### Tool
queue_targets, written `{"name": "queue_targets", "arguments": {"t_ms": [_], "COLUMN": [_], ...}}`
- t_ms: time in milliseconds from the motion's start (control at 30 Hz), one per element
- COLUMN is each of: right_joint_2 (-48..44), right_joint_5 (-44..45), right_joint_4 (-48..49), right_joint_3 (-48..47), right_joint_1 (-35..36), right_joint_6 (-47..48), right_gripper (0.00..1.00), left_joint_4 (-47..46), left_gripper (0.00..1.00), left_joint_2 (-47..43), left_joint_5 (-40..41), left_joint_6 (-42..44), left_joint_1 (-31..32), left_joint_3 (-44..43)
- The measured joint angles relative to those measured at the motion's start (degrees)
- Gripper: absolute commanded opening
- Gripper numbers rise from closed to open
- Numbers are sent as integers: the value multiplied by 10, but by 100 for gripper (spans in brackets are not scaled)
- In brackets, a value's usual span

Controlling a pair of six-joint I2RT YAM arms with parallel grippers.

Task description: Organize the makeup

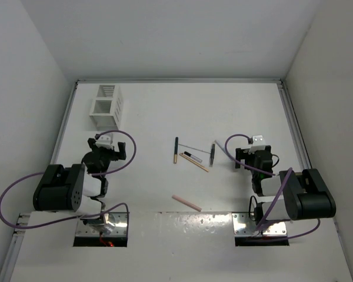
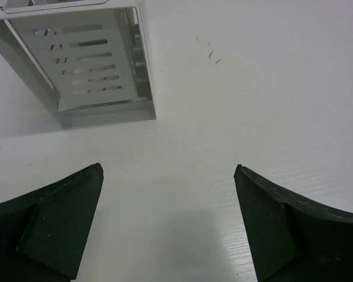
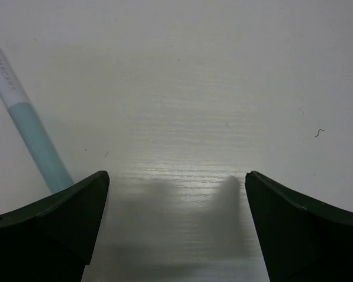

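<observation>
Right gripper (image 3: 176,200) jaws apart, empty, low over table (image 3: 223,88) beside white-and-teal stick (image 3: 32,132) (likely first pick); left gripper (image 2: 167,194) spread too, facing rack (image 2: 94,70), ready for drop-off.

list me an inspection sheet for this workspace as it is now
surface: white table, few tiny specks
job's things: black gold-tipped stick, black-and-white stick, tan stick, grey stick clustered mid-table; pink stick apart, nearer the bases; white-and-blue tube in right wrist view; white slotted rack far left
clutter: nothing seen
grippers: left gripper open, empty, facing the rack; right gripper open, empty
cables: purple cables looped at both arms
surroundings: white walls
</observation>
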State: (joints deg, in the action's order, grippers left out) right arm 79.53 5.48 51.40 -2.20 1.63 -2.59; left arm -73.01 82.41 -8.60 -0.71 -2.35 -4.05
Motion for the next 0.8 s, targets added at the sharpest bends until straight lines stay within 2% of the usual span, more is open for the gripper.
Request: {"name": "queue_targets", "arguments": {"t_ms": [200,433,500,600,700,800], "right_joint_2": [0,0,0,0,-1,-27], "right_joint_5": [0,0,-2,-10,-12,-10], "right_joint_4": [0,0,0,-1,-3,-43], "right_joint_3": [0,0,0,0,0,-2], "right_joint_1": [0,0,-3,-9,-11,-21], "right_joint_6": [0,0,0,-3,-5,-15], "right_gripper": [100,100,100,100,100,100], "left_joint_4": [0,8,65,226,338,454], "left_gripper": [100,100,100,100,100,100], "left_joint_2": [-1,-43,-106,-214,-277,-340], "left_joint_5": [-4,-22,-56,-136,-187,-222], "left_joint_6": [0,10,34,106,166,233], "left_joint_1": [0,1,3,14,19,21], "left_joint_3": [0,6,4,-57,-112,-123]}}
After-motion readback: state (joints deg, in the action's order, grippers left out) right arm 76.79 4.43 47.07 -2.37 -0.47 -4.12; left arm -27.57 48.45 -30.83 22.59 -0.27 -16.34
